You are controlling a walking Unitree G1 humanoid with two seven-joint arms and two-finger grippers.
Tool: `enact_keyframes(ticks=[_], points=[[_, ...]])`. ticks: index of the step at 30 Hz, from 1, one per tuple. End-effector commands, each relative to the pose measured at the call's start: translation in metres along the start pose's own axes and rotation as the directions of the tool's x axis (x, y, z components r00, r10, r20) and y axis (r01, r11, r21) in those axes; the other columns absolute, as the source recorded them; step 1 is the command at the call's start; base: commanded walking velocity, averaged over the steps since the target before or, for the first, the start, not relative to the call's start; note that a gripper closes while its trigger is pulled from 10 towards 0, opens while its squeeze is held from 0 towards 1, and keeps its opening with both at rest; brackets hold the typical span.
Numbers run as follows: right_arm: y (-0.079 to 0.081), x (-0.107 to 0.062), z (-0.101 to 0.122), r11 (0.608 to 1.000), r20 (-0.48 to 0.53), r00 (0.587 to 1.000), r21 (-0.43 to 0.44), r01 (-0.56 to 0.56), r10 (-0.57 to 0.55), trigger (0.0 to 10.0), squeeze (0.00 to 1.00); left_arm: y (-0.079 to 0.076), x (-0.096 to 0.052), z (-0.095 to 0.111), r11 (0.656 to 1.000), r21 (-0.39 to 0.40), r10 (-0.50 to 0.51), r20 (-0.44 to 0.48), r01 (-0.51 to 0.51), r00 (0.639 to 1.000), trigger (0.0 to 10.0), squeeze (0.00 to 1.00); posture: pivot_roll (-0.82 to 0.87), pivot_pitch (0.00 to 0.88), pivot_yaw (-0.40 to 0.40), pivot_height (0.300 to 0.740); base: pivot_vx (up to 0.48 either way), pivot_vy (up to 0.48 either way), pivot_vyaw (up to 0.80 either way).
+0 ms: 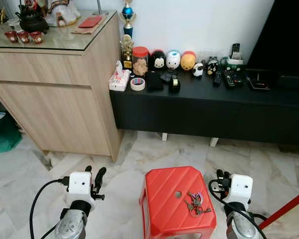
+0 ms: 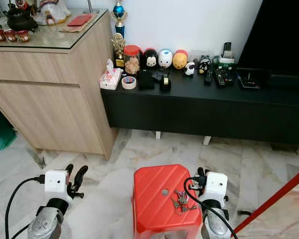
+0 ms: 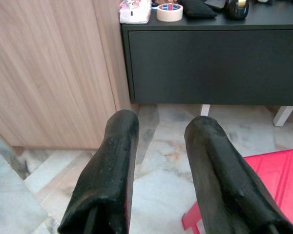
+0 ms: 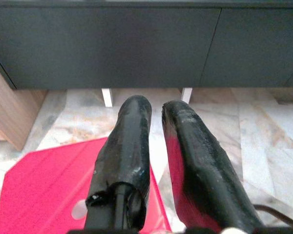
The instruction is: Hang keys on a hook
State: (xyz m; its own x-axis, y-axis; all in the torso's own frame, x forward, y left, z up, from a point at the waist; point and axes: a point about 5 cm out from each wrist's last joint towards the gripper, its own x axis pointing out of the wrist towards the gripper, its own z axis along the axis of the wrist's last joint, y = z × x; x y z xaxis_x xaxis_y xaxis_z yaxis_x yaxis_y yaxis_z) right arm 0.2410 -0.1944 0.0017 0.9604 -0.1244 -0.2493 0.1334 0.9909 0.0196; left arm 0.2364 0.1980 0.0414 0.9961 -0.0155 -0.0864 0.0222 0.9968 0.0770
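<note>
A bunch of keys lies on top of a red plastic stool on the marble floor, right in front of me. My right gripper hovers just right of the stool, higher than the keys and apart from them; its fingers are almost together with nothing between them. My left gripper is over the floor left of the stool, and its fingers stand apart and empty. The stool's red corner lies beside it.
A light wooden cabinet with a glass top stands at the left. A low black console along the wall carries figurines, a tape roll, tissues and remotes. A red pole slants at the right.
</note>
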Motion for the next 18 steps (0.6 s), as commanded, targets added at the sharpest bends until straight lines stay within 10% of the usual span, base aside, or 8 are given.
enact_keyframes(ticks=[1,18], points=[[-0.003,0.001,0.004,1.000,-0.003,1.000,0.003,0.008,-0.008,10.0,0.00,0.003,0.000,-0.001,1.000,0.001,0.003,-0.015,-0.003,1.000,10.0,0.00,0.01,0.000,-0.008,0.735,0.000,0.000,0.00],[0.010,0.008,-0.001,0.999,-0.053,0.998,0.014,-0.044,0.045,10.0,0.00,0.008,0.005,0.001,1.000,-0.010,0.012,-0.025,-0.012,1.000,10.0,0.00,0.02,0.000,-0.018,0.676,0.000,0.000,0.00]])
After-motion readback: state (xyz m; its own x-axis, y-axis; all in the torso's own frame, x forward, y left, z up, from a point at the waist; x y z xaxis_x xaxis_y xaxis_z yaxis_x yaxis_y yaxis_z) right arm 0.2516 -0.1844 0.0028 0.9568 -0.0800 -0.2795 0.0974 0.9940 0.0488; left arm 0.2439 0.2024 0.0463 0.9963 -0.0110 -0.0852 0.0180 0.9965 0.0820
